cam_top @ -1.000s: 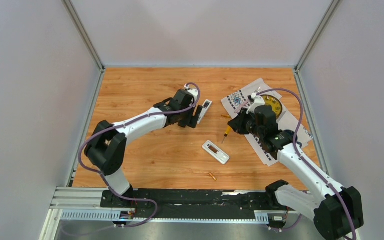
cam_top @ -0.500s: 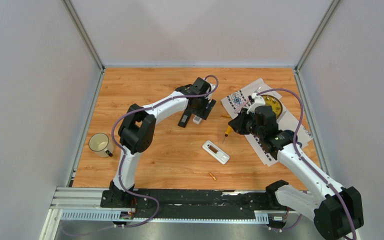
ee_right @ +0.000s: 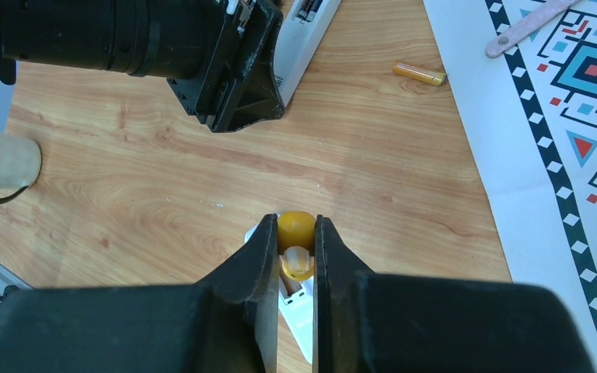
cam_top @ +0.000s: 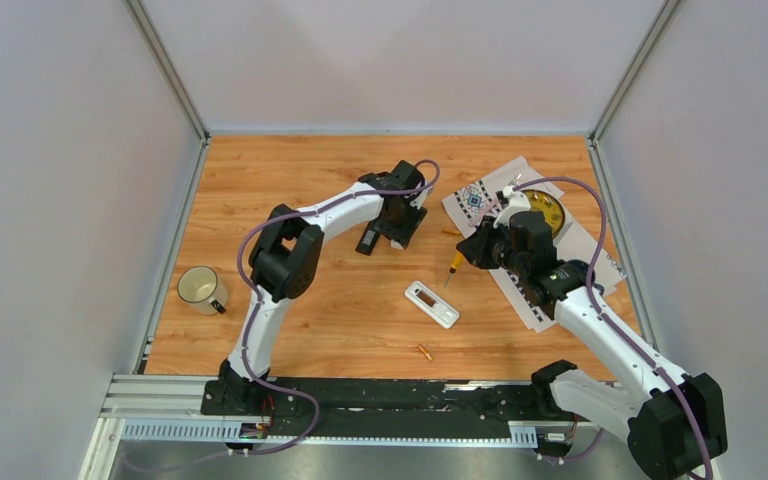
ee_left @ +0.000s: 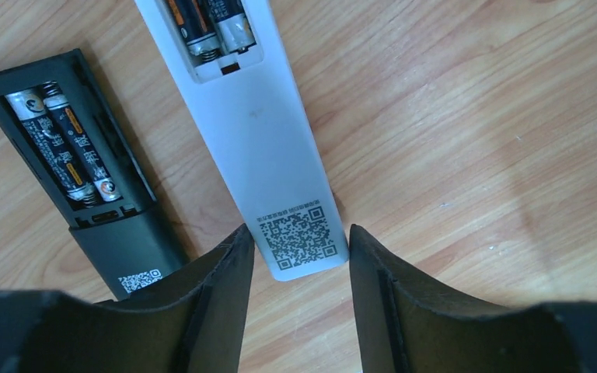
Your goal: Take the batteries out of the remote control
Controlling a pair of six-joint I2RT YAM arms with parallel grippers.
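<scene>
Straddling, left gripper (ee_left: pixel 297 233): my fingers are standing apart around the white remote (ee_left: pixel 256 132) end; contact unclear.
Right gripper (ee_right: pixel 295 233): I am clamping the screwdriver (ee_right: pixel 295 227), tip pointing down.
Batteries (ee_left: pixel 66 151): lying in the black remote (ee_left: pixel 124 241); white remote's pair is running off-frame.

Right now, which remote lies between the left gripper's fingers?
The white remote beside the black remote: its QR-code end lies between the left gripper's fingers. The black one is outside; the other white remote lies mid-table.

A robot lab cell: plain grey walls (cam_top: pixel 60 200) box in a wooden table (cam_top: pixel 340 330) with an aluminium rail (cam_top: pixel 160 395) along its near edge.
</scene>
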